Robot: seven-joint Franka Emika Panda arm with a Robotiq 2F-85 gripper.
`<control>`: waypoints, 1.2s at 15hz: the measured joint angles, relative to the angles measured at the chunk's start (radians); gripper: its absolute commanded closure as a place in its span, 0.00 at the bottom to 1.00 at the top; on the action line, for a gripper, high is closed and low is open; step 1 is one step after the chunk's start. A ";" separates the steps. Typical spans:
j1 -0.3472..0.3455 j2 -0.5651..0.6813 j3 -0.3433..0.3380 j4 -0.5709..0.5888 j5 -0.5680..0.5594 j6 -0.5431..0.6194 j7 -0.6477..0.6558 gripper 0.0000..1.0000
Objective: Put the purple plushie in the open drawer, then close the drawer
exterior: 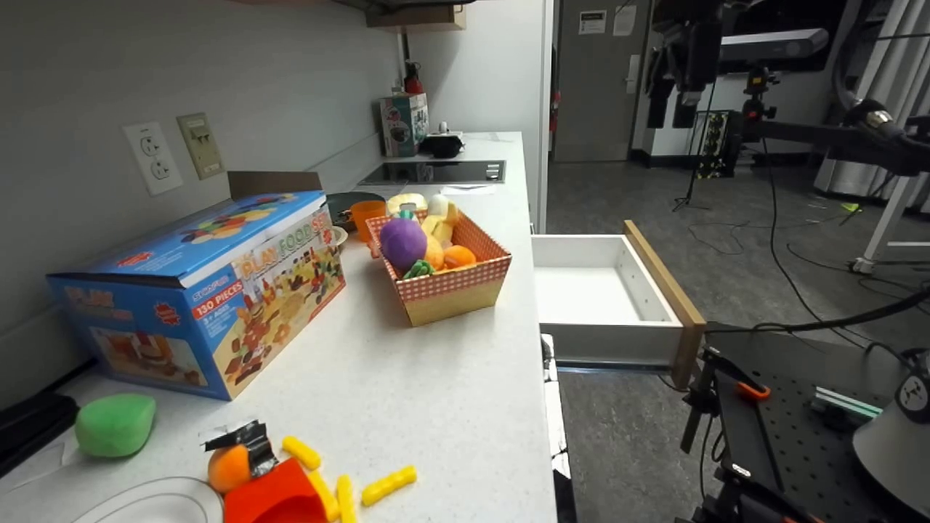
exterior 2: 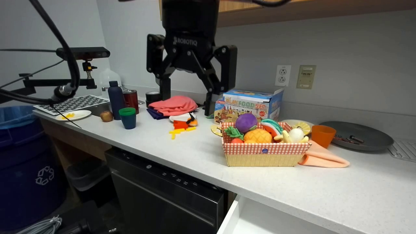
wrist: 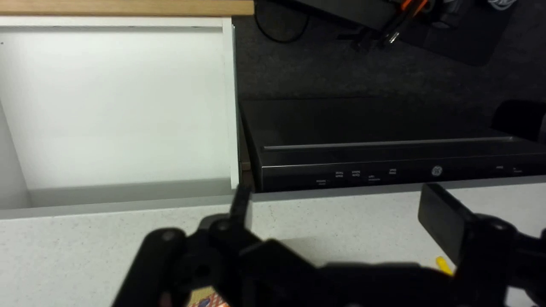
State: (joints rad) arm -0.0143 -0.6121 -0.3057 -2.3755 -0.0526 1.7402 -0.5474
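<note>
The purple plushie is a round toy lying in the red-checked basket with other toys; it also shows in an exterior view. It is out of sight in the wrist view, where only a bit of the basket shows. The drawer is pulled out, with a white, empty interior and wooden front; it shows in an exterior view and the wrist view. My gripper is open and empty, high above the counter; it also shows in an exterior view and the wrist view.
A play food box stands by the wall behind the basket. An orange cup, dark pan and peach cloth are beside the basket. Yellow sticks lie on the counter. A dishwasher adjoins the drawer.
</note>
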 measured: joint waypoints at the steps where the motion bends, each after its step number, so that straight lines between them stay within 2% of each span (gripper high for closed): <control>1: 0.000 0.035 0.014 0.005 -0.008 0.021 0.006 0.00; 11: 0.004 0.433 0.150 0.203 -0.081 0.208 0.011 0.00; 18: 0.003 0.467 0.165 0.236 -0.082 0.214 0.011 0.00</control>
State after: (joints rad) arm -0.0110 -0.1448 -0.1410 -2.1391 -0.1346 1.9540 -0.5367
